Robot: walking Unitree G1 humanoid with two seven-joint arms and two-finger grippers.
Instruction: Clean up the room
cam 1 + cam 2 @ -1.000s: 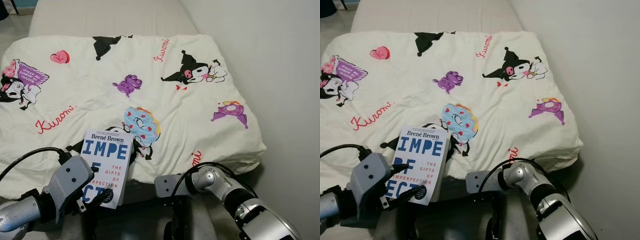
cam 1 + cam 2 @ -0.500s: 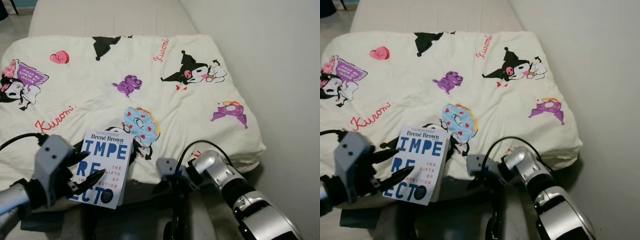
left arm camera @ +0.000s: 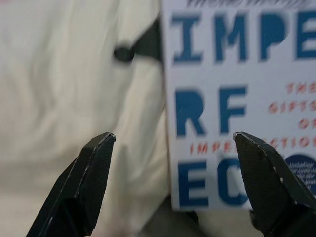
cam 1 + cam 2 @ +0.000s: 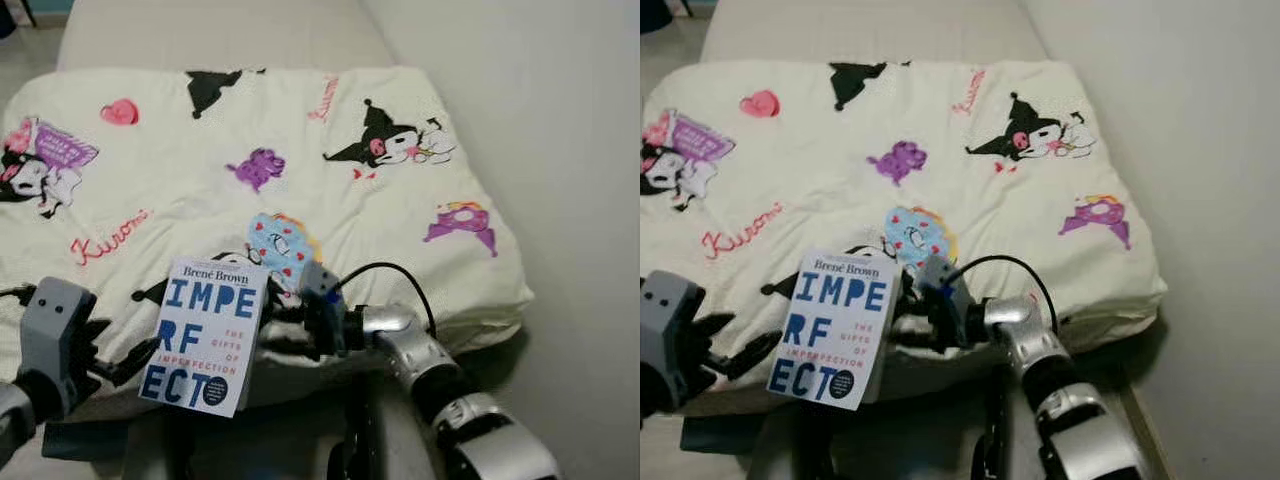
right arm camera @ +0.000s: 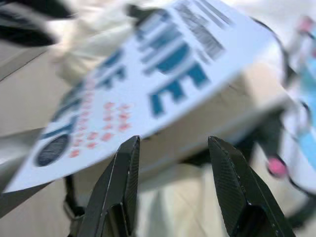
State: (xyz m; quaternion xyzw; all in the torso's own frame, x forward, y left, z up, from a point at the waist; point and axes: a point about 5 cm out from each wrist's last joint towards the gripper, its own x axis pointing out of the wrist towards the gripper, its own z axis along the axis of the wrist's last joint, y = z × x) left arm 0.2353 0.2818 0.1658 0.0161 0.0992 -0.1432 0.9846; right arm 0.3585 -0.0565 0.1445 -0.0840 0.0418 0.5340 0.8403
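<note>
Head views: a white book [image 4: 205,335] lies on the near edge of the cartoon-print blanket [image 4: 300,150], overhanging it. The left gripper [image 4: 125,362] sits just beside the book's left edge, the right gripper [image 4: 902,322] at its right edge.

Left wrist view: black fingers [image 3: 86,177] spread wide, the book ahead of them.

Right wrist view: fingers [image 5: 121,182] apart beneath the book's edge, gripping nothing.

Book [image 4: 205,335]: paper cover, smooth, slight sheen, white with blue print. Blanket [image 4: 330,215]: soft cream cloth, matt, lightly crumpled, printed with cartoon figures. Left gripper [image 3: 173,185]: black fingers [image 3: 86,182], matt plastic look, finely textured pads. Right gripper [image 5: 170,190]: same ribbed black finish. Right arm [image 4: 440,385]: silver metal, glossy. Wall [image 4: 560,150]: pale, smooth, matt.
</note>
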